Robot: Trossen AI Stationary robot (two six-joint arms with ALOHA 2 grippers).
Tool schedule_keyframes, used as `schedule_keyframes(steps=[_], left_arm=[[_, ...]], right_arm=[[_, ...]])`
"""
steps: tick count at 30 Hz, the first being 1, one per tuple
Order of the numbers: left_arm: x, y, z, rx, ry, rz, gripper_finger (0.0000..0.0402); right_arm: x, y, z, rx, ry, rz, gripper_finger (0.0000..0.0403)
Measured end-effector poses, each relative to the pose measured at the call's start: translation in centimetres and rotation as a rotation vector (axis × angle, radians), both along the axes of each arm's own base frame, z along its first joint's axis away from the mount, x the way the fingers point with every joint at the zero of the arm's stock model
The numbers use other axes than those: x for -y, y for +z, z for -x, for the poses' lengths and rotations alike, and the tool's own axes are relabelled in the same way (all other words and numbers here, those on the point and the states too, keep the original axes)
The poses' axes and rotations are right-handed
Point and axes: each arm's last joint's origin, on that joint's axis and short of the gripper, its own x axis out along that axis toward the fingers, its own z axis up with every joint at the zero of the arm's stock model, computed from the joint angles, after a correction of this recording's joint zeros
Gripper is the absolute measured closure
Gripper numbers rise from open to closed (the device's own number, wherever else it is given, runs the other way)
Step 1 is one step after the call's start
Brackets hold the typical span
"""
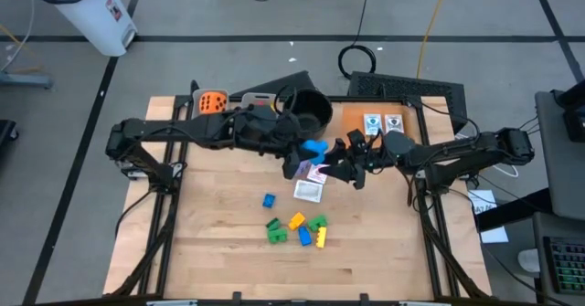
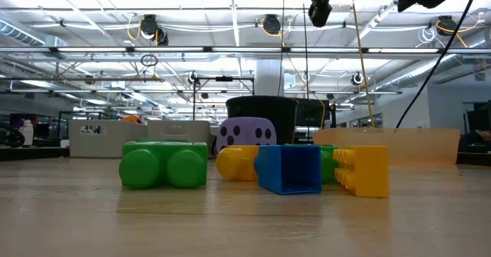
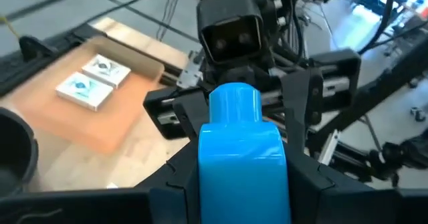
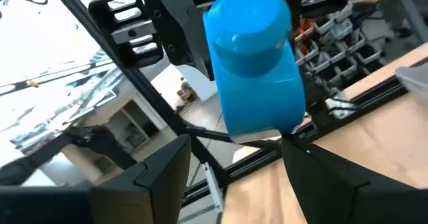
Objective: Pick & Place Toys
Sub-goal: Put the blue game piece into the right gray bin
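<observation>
Nearest the lens in both wrist views: light-blue block (image 3: pixel 241 154), single round stud, glossy plastic, held up off the table between the two arms.

Left arm: left gripper (image 1: pixel 306 149) has jaws part-closed, clamped on the block's flat sides. Grip looks square in the left wrist view.

Right arm: right gripper (image 1: pixel 340 163) faces the block, jaws standing wide on either side of it, nothing held. Its fingers (image 4: pixel 167 164) look clear of the plastic; actual contact can't be confirmed.

Risks, judged:
- Mid-air handover. If left lets go before right closes, block drops onto the picture cards (image 1: pixel 311 182) below or bounces off the table (image 1: pixel 219 260).
- Smooth sides plus rounded stud: an off-centre pinch by right could twist or squirt the block out.
- Grippers v. close head-on; finger-to-finger clash possible if either advances.
- Black pot (image 1: pixel 311 110) just behind left gripper; a swing back could knock it.

Other toys, left to right: orange die (image 1: pixel 212 102) at table's far left corner; green, blue and yellow blocks (image 2: pixel 362 171) in a loose cluster near table centre, purple die up by the picture cards, untouched. Two more cards (image 1: pixel 382 123) on an orange mat (image 1: pixel 352 119) at the far right.
</observation>
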Motion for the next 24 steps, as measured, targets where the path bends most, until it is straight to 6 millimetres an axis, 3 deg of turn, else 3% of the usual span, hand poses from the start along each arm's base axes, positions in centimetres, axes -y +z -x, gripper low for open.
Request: schedule_keyframes(steps=[10,18,24], left_arm=[[0.0,0.9,-0.5,0.114,0.021,0.022,0.0265],[0.0,0.8,-0.6,0.113,0.062,0.027,0.0262],[-0.1,1.0,-1.0,0.156,0.076,0.026,0.0266]], right_arm=[[0.4,1.1,0.2,0.117,-0.179,0.100,0.0192],[0.5,1.3,0.3,0.142,-0.194,0.117,0.0198],[0.4,1.4,0.3,0.154,-0.190,0.120,0.0235]])
